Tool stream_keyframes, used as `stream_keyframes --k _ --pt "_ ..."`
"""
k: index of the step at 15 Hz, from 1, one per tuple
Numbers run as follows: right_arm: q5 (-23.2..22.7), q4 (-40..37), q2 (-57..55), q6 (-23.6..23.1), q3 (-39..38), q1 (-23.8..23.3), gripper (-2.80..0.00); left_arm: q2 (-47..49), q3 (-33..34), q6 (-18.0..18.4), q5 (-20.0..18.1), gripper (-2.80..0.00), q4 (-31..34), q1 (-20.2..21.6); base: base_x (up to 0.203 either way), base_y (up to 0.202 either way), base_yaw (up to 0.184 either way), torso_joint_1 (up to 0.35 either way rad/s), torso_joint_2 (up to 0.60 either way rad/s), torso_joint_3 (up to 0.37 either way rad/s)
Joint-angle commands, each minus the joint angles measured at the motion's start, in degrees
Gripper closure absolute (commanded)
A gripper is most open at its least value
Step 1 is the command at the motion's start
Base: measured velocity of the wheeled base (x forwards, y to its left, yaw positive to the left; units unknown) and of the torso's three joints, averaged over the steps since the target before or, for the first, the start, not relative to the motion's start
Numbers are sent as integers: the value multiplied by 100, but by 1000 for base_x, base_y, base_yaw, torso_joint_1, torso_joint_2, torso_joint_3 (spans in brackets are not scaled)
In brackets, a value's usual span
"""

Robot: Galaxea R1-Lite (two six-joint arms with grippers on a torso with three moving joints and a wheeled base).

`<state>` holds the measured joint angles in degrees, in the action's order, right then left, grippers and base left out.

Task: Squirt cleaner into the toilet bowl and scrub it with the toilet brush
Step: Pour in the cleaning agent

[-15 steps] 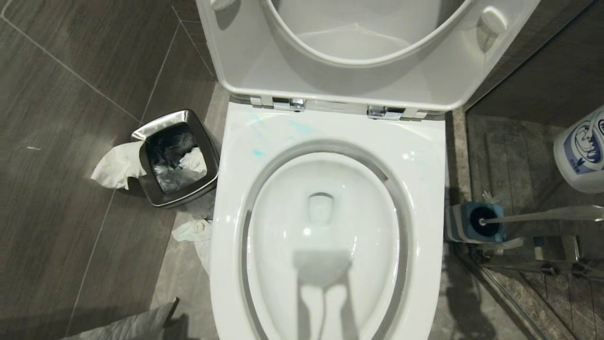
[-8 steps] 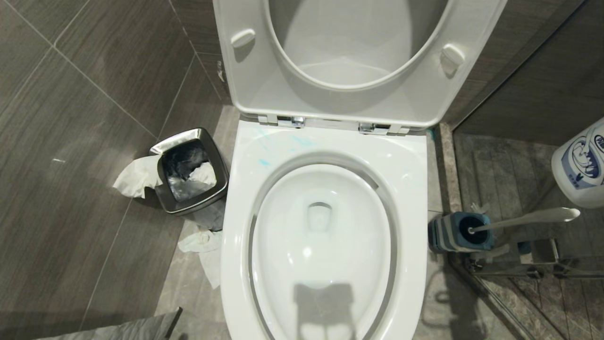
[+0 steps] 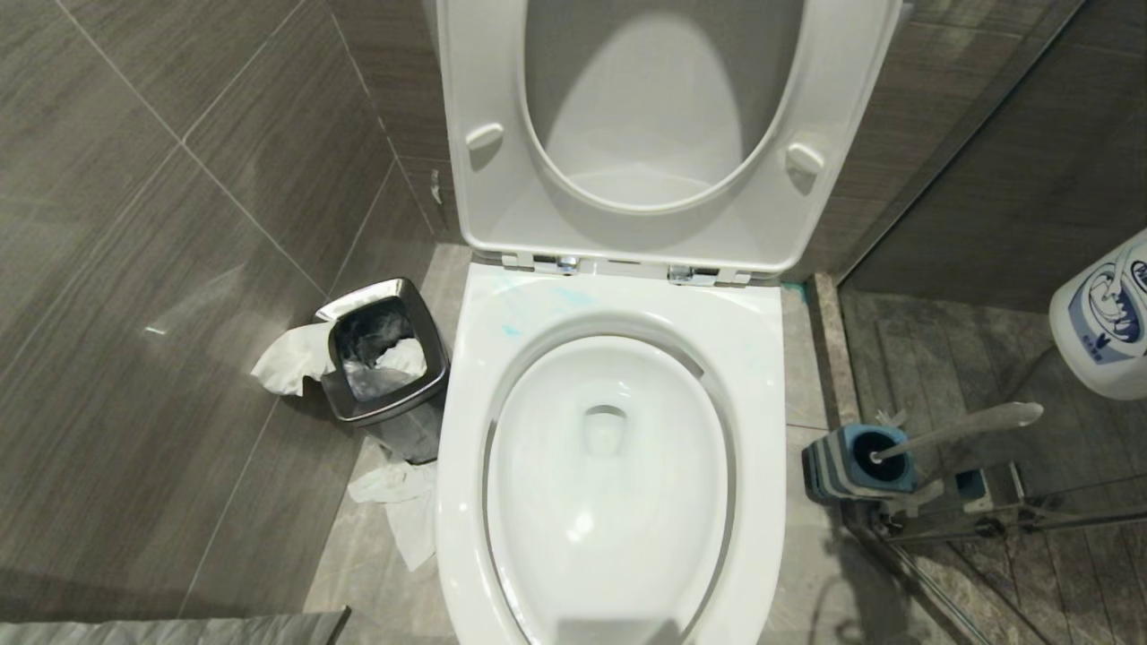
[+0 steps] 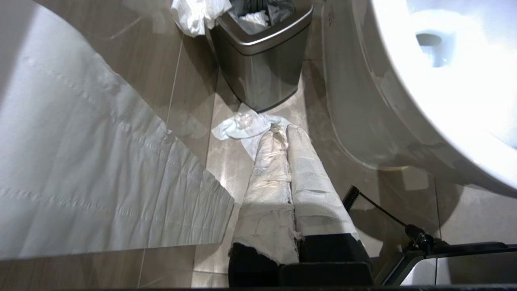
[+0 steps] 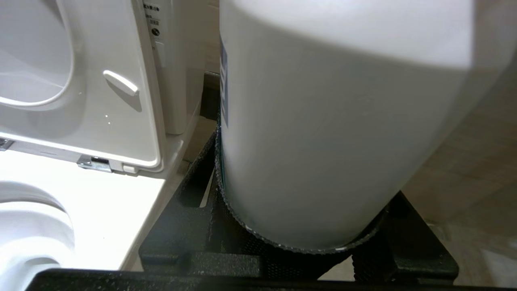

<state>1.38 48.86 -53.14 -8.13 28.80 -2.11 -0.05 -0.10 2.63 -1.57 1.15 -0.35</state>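
The white toilet bowl stands in the middle of the head view with seat and lid raised. Pale blue cleaner streaks its back left rim. The toilet brush leans in a blue-and-grey holder on the floor to the bowl's right. My right gripper is shut on a white bottle with a blue label; the bottle shows at the right edge, above the brush. My left gripper, its fingers wrapped in white, is shut and empty, low beside the bowl's outer wall.
A chrome bin with a black liner stands left of the bowl, crumpled tissue hanging over it and more tissue on the floor. A metal rail runs by the brush holder. A pale sheet lies near the left gripper.
The whole head view has shifted: the camera has risen, so the toilet looks smaller and lower and more of the raised lid shows. Nothing in the scene but the held bottle has itself moved.
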Motion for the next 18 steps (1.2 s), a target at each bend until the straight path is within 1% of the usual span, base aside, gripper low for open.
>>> stream_keyframes --k 1,3,5,9,10,12,14,16,18 --pt "3 27 -12 -4 -59 0 0 5 1 0 -8 0 0 0 0 0 0 5 0 198" --pt "3 18 -12 5 -63 0 0 5 1 0 -10 0 0 0 0 0 0 5 3 208" --pt "16 -157 24 22 -44 0 0 5 1 9 -10 0 0 0 0 0 0 5 1 202" --pt "143 -1116 430 48 60 0 0 5 1 13 -10 0 0 0 0 0 0 2 2 83" --pt "152 -1235 453 48 127 0 0 5 1 18 -10 0 0 0 0 0 0 0 0 0" --pt "208 -1341 430 43 227 0 0 5 1 18 -10 0 0 0 0 0 0 0 0 0" --pt "411 -1396 348 40 290 17 0 5 1 20 -10 0 0 0 0 0 0 0 0 0" --pt "416 -1397 315 31 310 18 0 5 1 18 -10 0 0 0 0 0 0 0 0 0" --pt "417 -1391 181 37 338 138 0 5 1 18 -10 0 0 0 0 0 0 0 0 0"
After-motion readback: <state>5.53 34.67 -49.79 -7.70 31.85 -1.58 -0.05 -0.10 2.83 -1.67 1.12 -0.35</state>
